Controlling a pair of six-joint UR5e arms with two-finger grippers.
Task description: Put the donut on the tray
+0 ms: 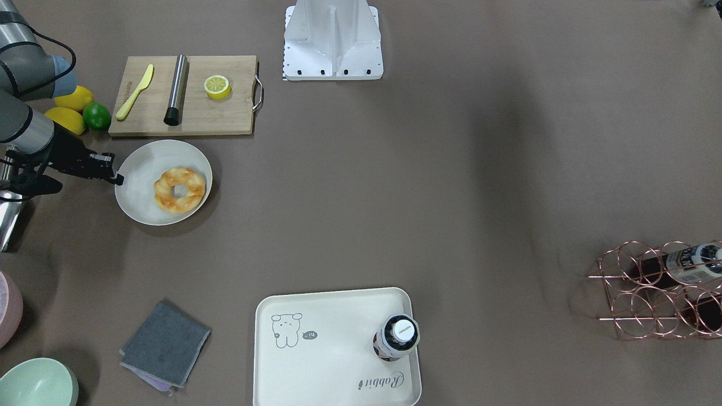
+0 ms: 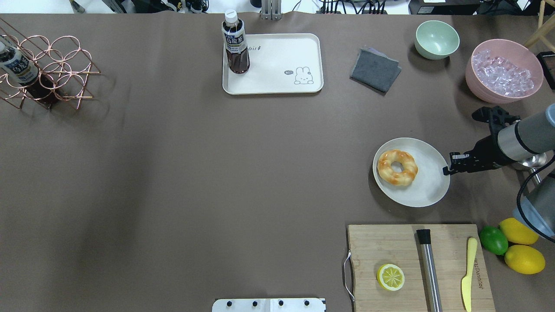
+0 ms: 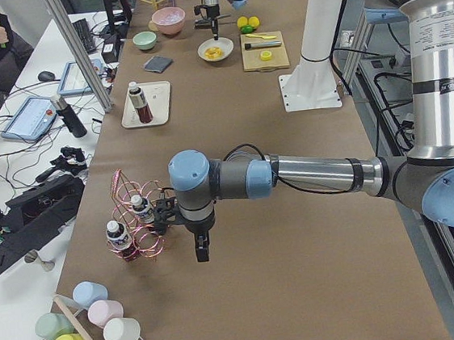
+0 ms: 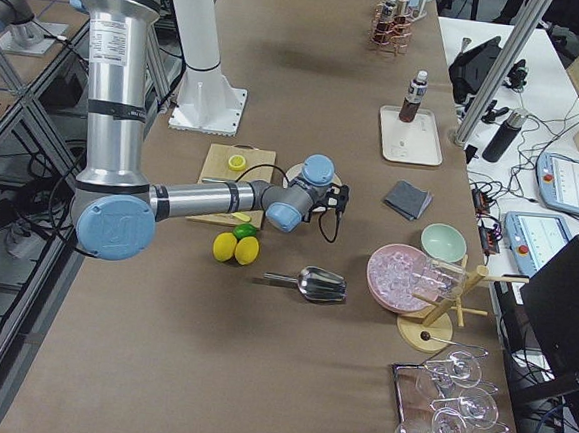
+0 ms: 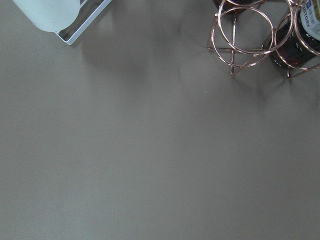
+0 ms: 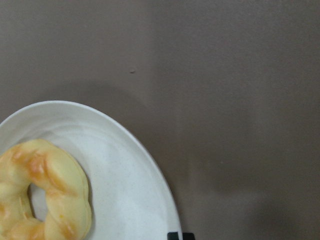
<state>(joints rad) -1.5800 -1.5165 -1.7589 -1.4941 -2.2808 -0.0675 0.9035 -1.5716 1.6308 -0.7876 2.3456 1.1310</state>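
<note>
Donut [image 1: 180, 190] on round plate [image 1: 138, 197], bottle [image 1: 396, 337] upright on cream tray [image 1: 327, 366]

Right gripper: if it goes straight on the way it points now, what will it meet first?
Probably the near rim of the plate, not the donut. The right gripper seems to point down there. Depth is unclear, so it may touch the table just beside it.

Bare worktop [image 2: 260, 173] ran from the plate [image 2: 429, 190] to the far-edge tray [image 2: 277, 65], where a bottle [image 2: 236, 43] stood at one end.
</note>
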